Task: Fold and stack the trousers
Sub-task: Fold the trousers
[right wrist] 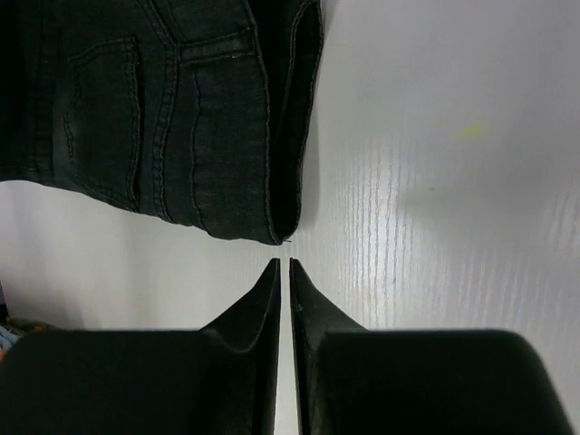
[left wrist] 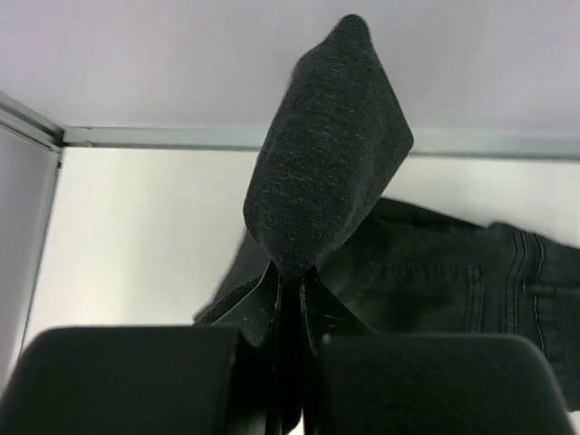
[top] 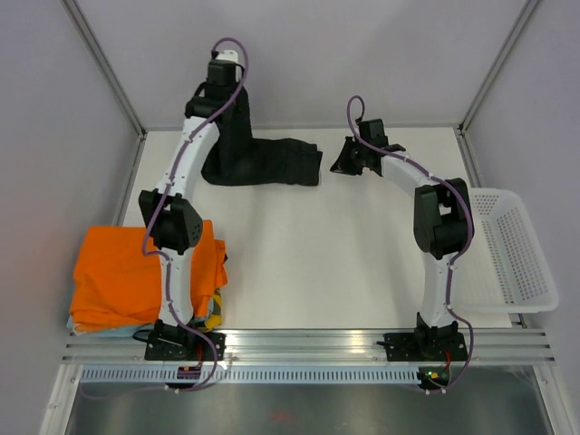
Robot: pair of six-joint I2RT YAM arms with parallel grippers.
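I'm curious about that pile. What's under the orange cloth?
Under the orange garment, a pale blue edge and a yellow bit peek out. Everything else is covered. I can't tell what they are.

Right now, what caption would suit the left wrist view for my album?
Left gripper pinching a fold of the black trousers, held up above the white table.

Left arm (top: 186, 168) and right arm (top: 441, 290): white curved link shells, black joint housings, black base plates (top: 186, 343). A lilac cable (top: 350, 111) runs along each in loose loops. Matte black wedge-shaped fingers (right wrist: 245, 317) taper to thin points.
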